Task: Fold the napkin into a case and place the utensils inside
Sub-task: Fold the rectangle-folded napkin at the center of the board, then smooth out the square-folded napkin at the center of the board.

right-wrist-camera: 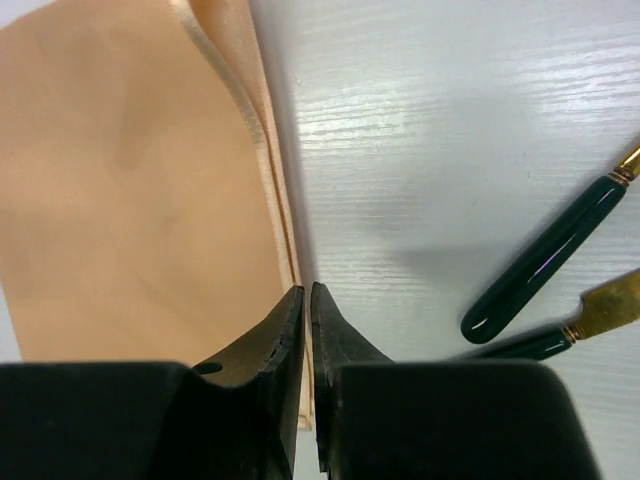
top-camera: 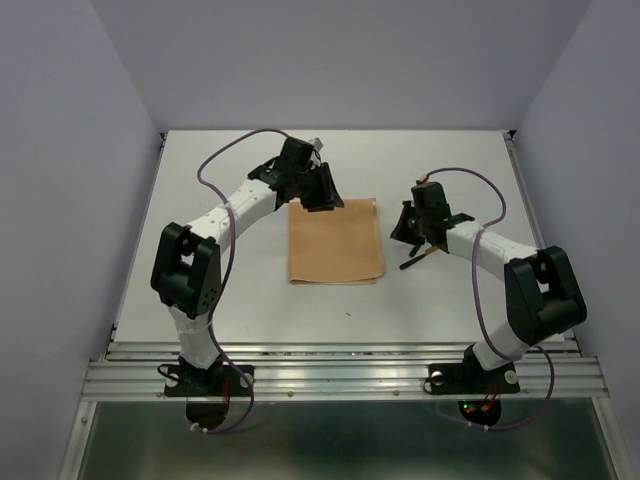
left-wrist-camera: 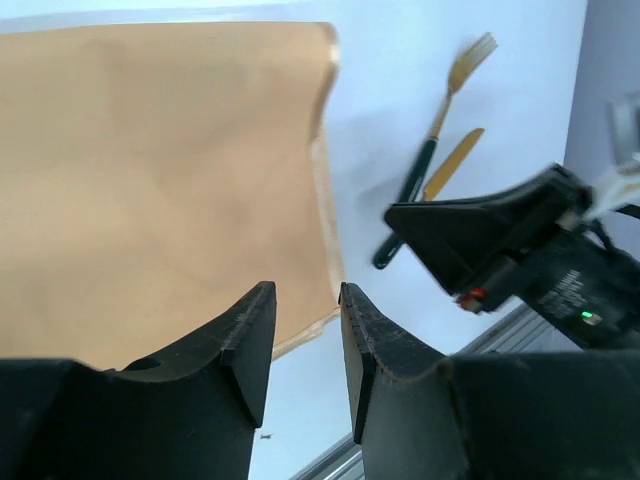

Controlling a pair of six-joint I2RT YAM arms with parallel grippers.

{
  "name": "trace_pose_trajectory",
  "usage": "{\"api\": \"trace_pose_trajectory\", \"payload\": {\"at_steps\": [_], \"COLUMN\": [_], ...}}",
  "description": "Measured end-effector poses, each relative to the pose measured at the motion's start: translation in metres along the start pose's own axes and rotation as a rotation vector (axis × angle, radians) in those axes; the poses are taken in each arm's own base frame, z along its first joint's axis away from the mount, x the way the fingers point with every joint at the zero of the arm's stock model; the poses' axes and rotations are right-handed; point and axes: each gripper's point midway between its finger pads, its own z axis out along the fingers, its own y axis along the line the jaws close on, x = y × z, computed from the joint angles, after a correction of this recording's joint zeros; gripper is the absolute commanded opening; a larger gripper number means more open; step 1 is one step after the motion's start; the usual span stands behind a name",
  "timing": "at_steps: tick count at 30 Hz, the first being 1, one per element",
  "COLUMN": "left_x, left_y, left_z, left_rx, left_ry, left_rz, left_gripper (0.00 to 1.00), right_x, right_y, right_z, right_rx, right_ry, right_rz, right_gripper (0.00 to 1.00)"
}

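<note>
The peach-orange napkin (top-camera: 335,241) lies flat on the white table as a folded upright rectangle. It fills the left of the left wrist view (left-wrist-camera: 160,170) and of the right wrist view (right-wrist-camera: 130,190), where its layered right edge shows. My left gripper (top-camera: 322,195) hovers over the napkin's far edge, its jaws (left-wrist-camera: 305,290) a little apart and empty. My right gripper (top-camera: 412,228) hangs just right of the napkin, its jaws (right-wrist-camera: 306,288) closed to a hairline with nothing between them. The utensils (top-camera: 420,258), a gold fork (left-wrist-camera: 468,62) and knife (left-wrist-camera: 455,160) with dark green handles (right-wrist-camera: 545,260), lie beside it.
Purple cables (top-camera: 222,160) loop over both arms. The table's metal rails (top-camera: 340,375) run along the near edge. Grey walls (top-camera: 70,150) enclose the table on the left, right and back. A small dark speck (top-camera: 348,315) lies near the napkin's front edge.
</note>
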Motion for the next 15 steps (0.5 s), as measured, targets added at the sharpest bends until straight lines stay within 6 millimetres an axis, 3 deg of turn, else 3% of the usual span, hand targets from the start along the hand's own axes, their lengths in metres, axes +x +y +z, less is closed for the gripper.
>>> {"api": "trace_pose_trajectory", "payload": {"at_steps": [3,4,8,9,12,15], "left_x": [-0.004,-0.001,0.025,0.039,0.06,0.064], "left_y": [0.036,0.047,0.085,0.097,0.117,0.126], "left_z": [-0.014,-0.015,-0.015,-0.017,-0.026,-0.035], "left_rx": [-0.044,-0.06,-0.136,-0.162,-0.211,-0.23], "left_ry": [-0.026,-0.023,0.018,0.041,0.07,0.056], "left_rz": [-0.04,-0.052,-0.082,-0.091,-0.106,-0.107], "left_gripper": [0.42,0.42,0.45,0.45,0.46,0.47], "right_x": [-0.007,-0.007,0.003,0.006,0.019,0.041], "right_y": [0.008,0.011,0.015,0.015,0.015,0.015], "right_z": [-0.015,-0.017,-0.018,-0.018,-0.017,-0.011], "right_rx": [-0.034,-0.045,-0.076,-0.083,-0.106,-0.139], "right_ry": [-0.023,-0.021,0.02,0.031,0.078,0.155], "right_rz": [-0.011,-0.016,-0.027,-0.028,-0.033,-0.034], "right_gripper": [0.23,0.3,0.47,0.49,0.52,0.52]}}
